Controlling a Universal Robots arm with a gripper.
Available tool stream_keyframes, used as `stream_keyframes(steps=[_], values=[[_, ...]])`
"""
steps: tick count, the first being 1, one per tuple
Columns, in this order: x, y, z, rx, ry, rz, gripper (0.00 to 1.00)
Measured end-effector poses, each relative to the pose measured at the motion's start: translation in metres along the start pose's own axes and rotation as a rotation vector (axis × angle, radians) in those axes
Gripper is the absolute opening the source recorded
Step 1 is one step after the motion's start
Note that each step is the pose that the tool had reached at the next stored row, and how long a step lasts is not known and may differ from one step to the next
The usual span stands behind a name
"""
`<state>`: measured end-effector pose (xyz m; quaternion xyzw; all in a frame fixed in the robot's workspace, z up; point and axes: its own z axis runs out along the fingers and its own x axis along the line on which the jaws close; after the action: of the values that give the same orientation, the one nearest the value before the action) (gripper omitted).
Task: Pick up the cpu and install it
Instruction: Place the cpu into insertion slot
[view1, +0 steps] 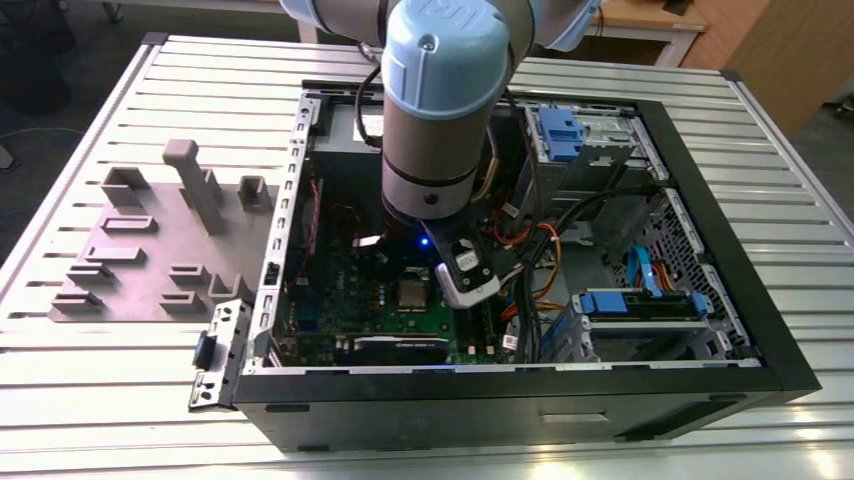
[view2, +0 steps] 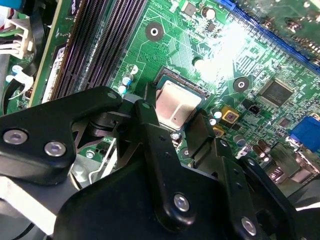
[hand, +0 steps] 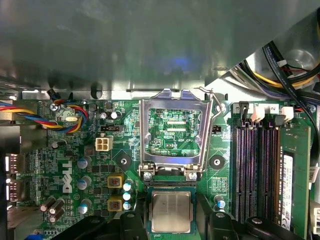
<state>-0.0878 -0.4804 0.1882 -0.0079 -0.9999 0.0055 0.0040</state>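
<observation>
The arm reaches down into an open computer case (view1: 694, 330) that lies on a slatted table (view1: 801, 200). Its claw (hand: 172, 226) hangs low over the green board (hand: 75, 165). In both wrist views the claw's black fingers (view2: 150, 135) stand apart, one on each side of the cpu (hand: 171, 211), right at its edges; I cannot tell whether they touch it. The cpu lies flat in the socket, silvery top up. The metal frame (hand: 145, 135) is swung open just beside it, hinged at the socket's edge. Dark memory slots (hand: 255, 170) run near the socket. A grey fixture block (view1: 147, 250) sits on the table at the exterior view's left, beside the case.
</observation>
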Motion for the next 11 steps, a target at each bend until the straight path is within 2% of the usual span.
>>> stream_keyframes(steps=[5,11], values=[[0.0000,0.0000,0.0000,-0.0004,-0.0002,0.000,0.47],[0.0009,-0.0002,-0.0030,-0.0004,-0.0002,-0.001,0.47]])
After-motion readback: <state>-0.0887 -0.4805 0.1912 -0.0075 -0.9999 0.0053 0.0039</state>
